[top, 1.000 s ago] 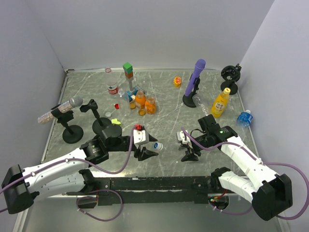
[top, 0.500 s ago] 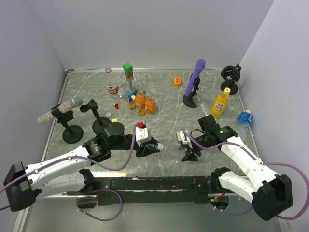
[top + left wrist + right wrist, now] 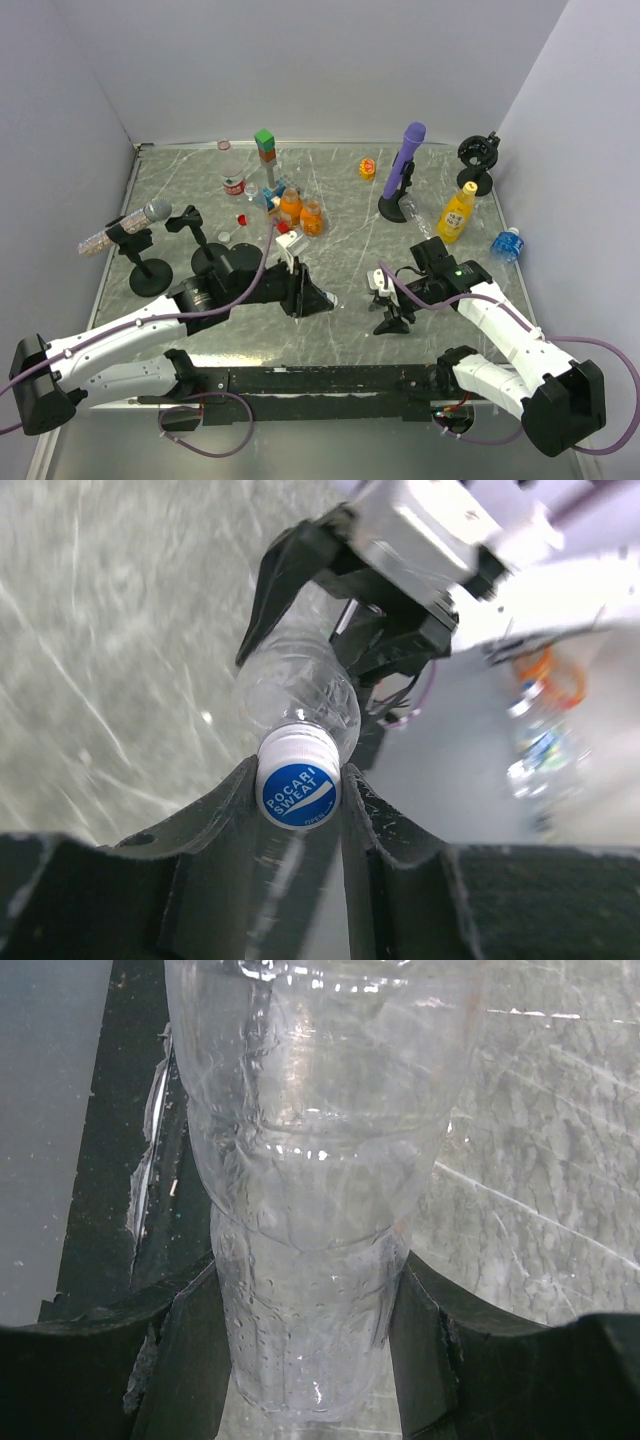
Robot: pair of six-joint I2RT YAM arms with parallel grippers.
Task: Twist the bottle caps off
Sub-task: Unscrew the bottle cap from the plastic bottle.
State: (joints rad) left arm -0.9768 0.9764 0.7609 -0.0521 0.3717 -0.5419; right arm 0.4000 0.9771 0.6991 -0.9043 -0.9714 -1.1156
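The whole tabletop (image 3: 350, 200) is viewed steeply from above its near edge. Close views are given from each wrist. One clear bottle (image 3: 300, 695) is shared: its cap (image 3: 298, 790) is faced by the left wrist camera, and its body is seen by the right.

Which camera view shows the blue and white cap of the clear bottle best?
The left wrist view: the cap faces the lens, lettering readable, held in the left gripper. The right wrist view shows only the bottle body; in the top external view the cap cannot be made out.

Grey marbled table (image 3: 340, 200) bears yellow bottle (image 3: 456, 214), purple microphone (image 3: 405, 165), stacked blocks (image 3: 265, 148).
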